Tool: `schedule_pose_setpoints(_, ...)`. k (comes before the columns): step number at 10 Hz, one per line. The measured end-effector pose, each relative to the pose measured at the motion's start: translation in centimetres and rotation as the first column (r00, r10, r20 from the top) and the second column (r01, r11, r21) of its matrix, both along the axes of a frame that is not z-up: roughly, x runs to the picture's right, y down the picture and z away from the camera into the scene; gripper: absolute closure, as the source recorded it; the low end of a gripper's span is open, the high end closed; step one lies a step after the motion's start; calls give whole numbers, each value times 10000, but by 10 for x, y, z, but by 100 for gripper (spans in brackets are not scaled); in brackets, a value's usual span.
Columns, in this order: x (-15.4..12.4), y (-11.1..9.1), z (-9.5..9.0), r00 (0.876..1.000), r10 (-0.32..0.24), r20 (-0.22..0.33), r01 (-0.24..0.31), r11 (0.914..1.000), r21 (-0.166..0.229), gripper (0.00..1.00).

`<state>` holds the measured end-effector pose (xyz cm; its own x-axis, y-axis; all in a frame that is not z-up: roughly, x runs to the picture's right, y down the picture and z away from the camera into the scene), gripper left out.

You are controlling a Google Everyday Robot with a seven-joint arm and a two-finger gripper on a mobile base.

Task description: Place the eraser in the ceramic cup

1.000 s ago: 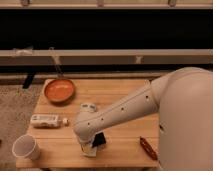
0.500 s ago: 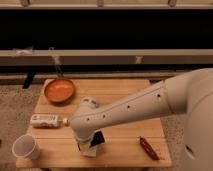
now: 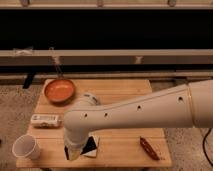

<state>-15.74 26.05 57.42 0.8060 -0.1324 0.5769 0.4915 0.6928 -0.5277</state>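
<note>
The eraser point(image 3: 90, 145) is a small black block at my gripper, above the front of the wooden table point(image 3: 125, 95). My gripper point(image 3: 79, 149) hangs from the big white arm, points down and is shut on the eraser, well above the tabletop. The arm hides most of the wrist. The ceramic cup point(image 3: 26, 147) is plain white and stands upright at the table's front left corner, a short way left of the gripper. Nothing shows inside it.
An orange round pan point(image 3: 60, 91) with a long handle sits at the back left. A white bottle lies at the left edge, behind the cup. A thin dark-red stick point(image 3: 149, 148) lies front right. A dark shelf wall runs behind the table.
The arm has swung a little left and stretched across the table. The gripper has shut at the eraser, and the block has shifted slightly left with it.
</note>
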Motion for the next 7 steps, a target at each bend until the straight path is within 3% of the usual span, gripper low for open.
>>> schedule_pose_setpoints(2, -12, 9, -18, 9993, -97, 372, 101, 9999, -122, 100)
schedule_pose_setpoints(7, -12, 9, -18, 9992, -100, 379, 105, 9999, -118, 100)
